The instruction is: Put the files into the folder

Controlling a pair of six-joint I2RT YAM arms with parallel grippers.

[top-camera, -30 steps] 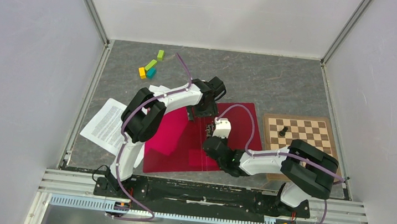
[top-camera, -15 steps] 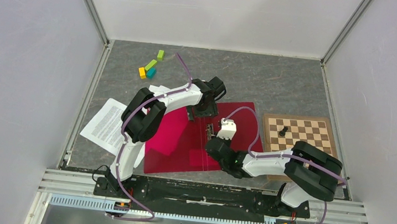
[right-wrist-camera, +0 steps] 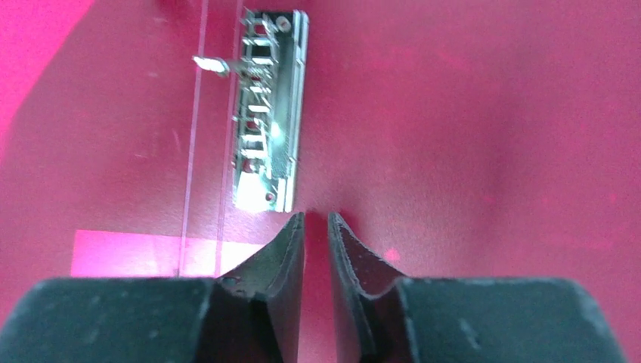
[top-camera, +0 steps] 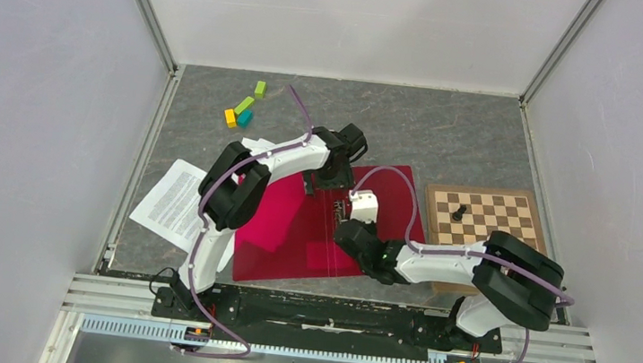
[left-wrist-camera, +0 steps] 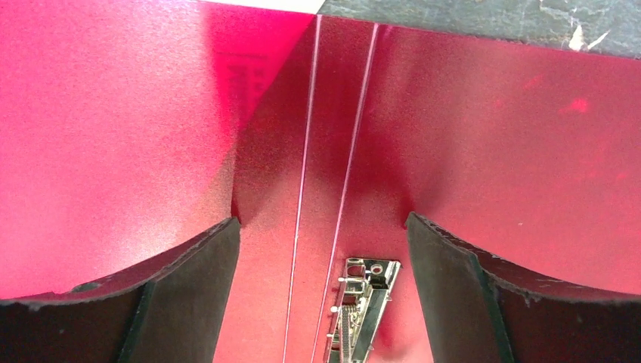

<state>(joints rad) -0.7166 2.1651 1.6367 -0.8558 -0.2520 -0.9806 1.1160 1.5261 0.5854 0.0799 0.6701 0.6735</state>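
The red folder (top-camera: pixel 388 198) lies open on the table, its left flap (top-camera: pixel 269 217) a brighter pink. The files (top-camera: pixel 173 202), white printed sheets, lie to its left, partly under that flap. My left gripper (top-camera: pixel 322 182) hovers over the folder's spine near the far edge. It stands open (left-wrist-camera: pixel 323 249), with the metal clip (left-wrist-camera: pixel 363 310) between its fingers and below them. My right gripper (top-camera: pixel 346 211) is low over the folder just beside the near end of the clip (right-wrist-camera: pixel 268 113). Its jaws (right-wrist-camera: pixel 316 219) stand a narrow gap apart with nothing between them.
A brown chessboard (top-camera: pixel 487 219) with a black piece (top-camera: pixel 459 211) lies right of the folder, partly under my right arm. Coloured blocks (top-camera: pixel 243 108) sit at the far left. A pink patch (right-wrist-camera: pixel 128 253) shows inside the folder.
My right gripper's jaws have parted slightly, and its arm has shifted a little to the right. The left arm has stayed in place.
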